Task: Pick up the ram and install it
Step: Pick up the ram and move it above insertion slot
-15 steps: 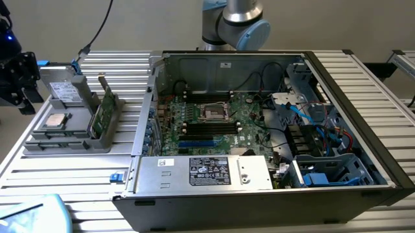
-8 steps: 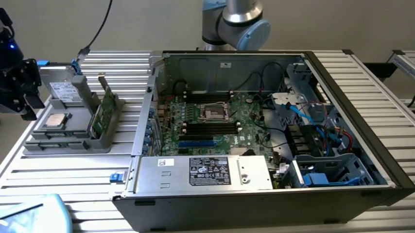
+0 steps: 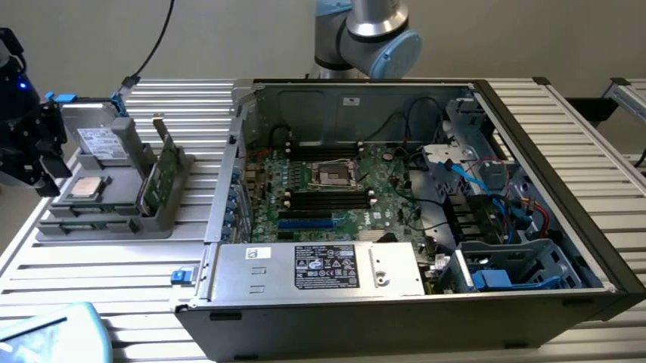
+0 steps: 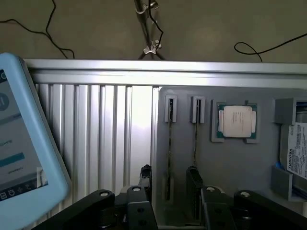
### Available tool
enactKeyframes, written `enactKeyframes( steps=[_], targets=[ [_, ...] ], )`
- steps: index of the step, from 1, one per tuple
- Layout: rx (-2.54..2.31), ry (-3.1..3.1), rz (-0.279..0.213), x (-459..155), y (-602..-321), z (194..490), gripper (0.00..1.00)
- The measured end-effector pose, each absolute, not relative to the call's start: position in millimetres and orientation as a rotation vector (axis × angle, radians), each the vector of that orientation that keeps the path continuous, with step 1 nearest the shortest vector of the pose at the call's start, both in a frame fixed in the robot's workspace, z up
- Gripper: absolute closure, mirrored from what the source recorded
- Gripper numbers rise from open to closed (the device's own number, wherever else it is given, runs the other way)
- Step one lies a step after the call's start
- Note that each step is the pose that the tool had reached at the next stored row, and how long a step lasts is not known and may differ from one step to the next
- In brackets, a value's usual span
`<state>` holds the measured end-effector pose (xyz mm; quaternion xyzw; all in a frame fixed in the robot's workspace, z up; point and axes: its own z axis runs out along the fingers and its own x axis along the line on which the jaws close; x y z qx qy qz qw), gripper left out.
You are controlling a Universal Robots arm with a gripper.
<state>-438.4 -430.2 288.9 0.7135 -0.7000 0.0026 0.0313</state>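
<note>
Two ram sticks stand on edge in the slots of a grey holder tray (image 4: 211, 158). In the wrist view they are thin dark lines, one (image 4: 169, 143) by the tray's edge and one (image 4: 195, 139) beside it. In the exterior view they lie at the tray's front (image 3: 86, 212). My gripper (image 4: 169, 175) hangs above the tray, open and holding nothing. Its black fingertips (image 4: 144, 173) straddle the stick by the tray's edge, and they are not touching it. In the exterior view the gripper's black body (image 3: 42, 178) is at the far left, over the tray's left end.
The tray also holds a CPU (image 4: 237, 120), a hard drive (image 4: 297, 151) and upright green expansion cards (image 3: 162, 178). The open computer case (image 3: 545, 174) fills the middle, with black memory slots (image 3: 323, 198) on its motherboard. A light blue tablet (image 4: 24, 143) sits near the table's corner.
</note>
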Motion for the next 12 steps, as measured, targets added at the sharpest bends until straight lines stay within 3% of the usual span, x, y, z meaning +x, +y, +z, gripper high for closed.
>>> enactKeyframes(
  steps=[12],
  targets=[
    [2.199,-2.157,0.006,-438.7,-436.5,267.1,0.58]
  ],
)
